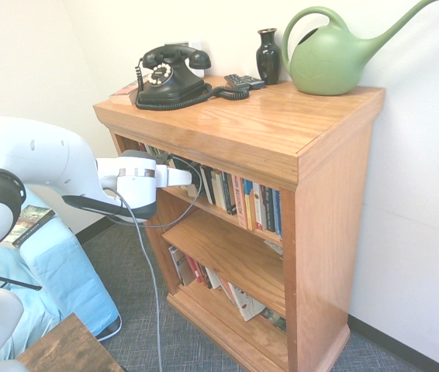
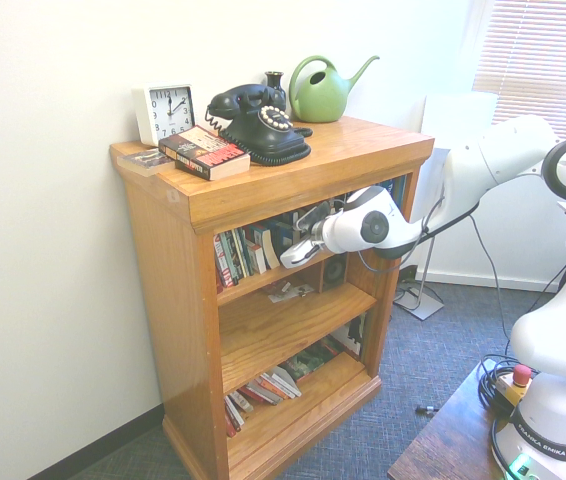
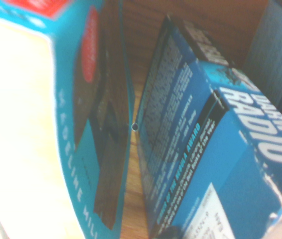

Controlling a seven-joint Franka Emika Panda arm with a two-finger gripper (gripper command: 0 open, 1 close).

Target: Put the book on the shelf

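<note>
The book [image 3: 230,144] stands spine-out on the shelf [image 2: 263,283], between neighbouring volumes, so placement appears done. The gripper [image 2: 298,250] sits at the tier's mouth; how far its jaws are parted cannot be told.

The blue book [image 3: 240,164] shows "RADIO" in large white letters on its spine in the wrist view. The robot's base [image 2: 553,440] carries "FRANKA EMIKA". The clock [image 2: 166,112] has numerals, "12" uppermost.
</note>
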